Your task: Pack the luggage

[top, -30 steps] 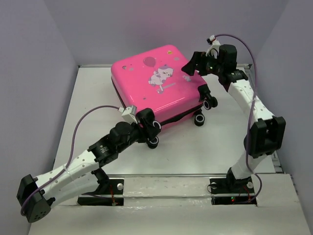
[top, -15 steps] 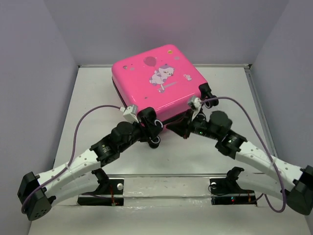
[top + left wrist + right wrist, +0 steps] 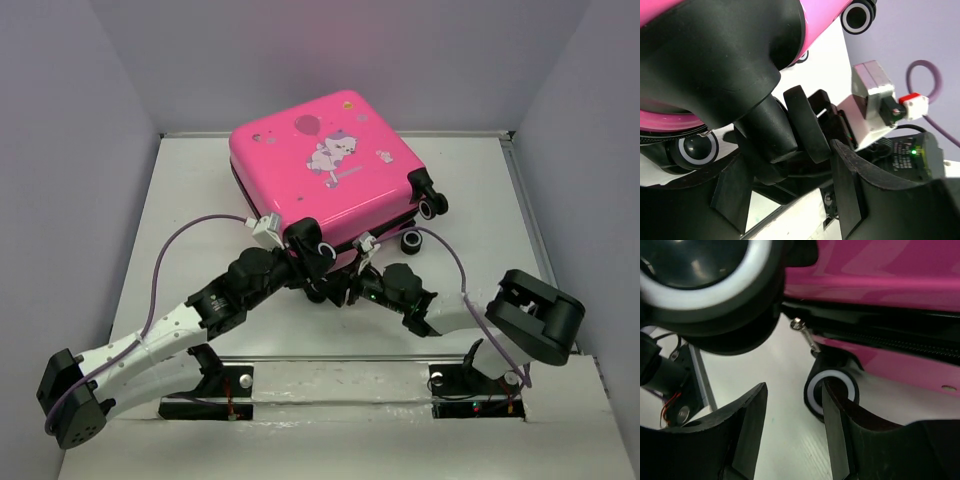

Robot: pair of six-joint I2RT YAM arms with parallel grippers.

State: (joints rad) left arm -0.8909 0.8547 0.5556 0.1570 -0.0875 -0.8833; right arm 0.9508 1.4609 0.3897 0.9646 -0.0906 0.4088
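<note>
The hot-pink luggage (image 3: 330, 170) lies flat and closed at the back middle of the table, with its black wheels toward me. My left gripper (image 3: 312, 262) is at its near corner. In the left wrist view its jaws (image 3: 790, 200) are closed on the black wheel. My right gripper (image 3: 335, 290) is low above the table and points at the same corner. In the right wrist view it (image 3: 792, 425) is open and empty. A white-rimmed wheel (image 3: 832, 390) sits just past its right finger, and the zipper pull (image 3: 805, 335) hangs above.
Two more wheels (image 3: 425, 205) stick out at the suitcase's right side. The right arm's elbow (image 3: 535, 315) is folded near the table's front right. Grey walls close in the left, back and right sides. The metal mounting rail (image 3: 340, 375) runs along the near edge.
My right arm has swung from the suitcase's back right corner down to the front and now lies low, with its gripper at the near corner. My left arm has barely moved.
</note>
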